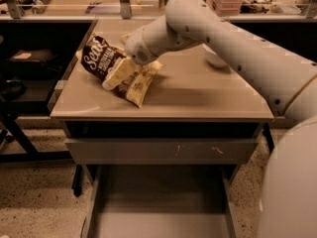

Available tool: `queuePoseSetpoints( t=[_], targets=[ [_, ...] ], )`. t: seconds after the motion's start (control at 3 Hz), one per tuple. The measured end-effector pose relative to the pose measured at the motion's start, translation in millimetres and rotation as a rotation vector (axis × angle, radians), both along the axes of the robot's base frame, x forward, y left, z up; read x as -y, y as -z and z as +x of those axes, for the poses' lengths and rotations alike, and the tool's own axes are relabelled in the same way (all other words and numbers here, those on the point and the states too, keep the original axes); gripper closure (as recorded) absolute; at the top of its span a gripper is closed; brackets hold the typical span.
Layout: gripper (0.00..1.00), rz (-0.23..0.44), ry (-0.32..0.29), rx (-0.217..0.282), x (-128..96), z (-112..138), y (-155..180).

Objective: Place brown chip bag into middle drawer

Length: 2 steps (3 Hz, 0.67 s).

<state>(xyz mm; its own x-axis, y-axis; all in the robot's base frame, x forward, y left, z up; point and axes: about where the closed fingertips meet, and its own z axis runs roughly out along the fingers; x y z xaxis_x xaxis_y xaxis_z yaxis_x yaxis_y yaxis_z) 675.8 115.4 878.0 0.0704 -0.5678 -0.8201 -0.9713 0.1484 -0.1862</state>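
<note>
The brown chip bag lies on the left part of the cabinet top, its tan-yellow end pointing to the front. My gripper reaches down from the right and rests over the middle of the bag, covering part of it. The middle drawer is pulled out below the cabinet, its grey floor bare. My arm crosses the top from the right.
A closed drawer front with pale scuff marks sits above the open drawer. A white bowl stands at the back right of the top, partly behind my arm. Dark shelving stands to the left. A counter with clutter runs behind.
</note>
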Motion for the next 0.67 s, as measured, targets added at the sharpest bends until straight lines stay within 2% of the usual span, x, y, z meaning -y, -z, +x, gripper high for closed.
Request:
queuePoseSetpoints(
  t=[0.33,0.67],
  targets=[
    [0.18,-0.006,-0.007,0.001,-5.0,-0.1,1.6],
    [0.43,-0.006,-0.007,0.001,-5.1,-0.2,1.7]
  ],
)
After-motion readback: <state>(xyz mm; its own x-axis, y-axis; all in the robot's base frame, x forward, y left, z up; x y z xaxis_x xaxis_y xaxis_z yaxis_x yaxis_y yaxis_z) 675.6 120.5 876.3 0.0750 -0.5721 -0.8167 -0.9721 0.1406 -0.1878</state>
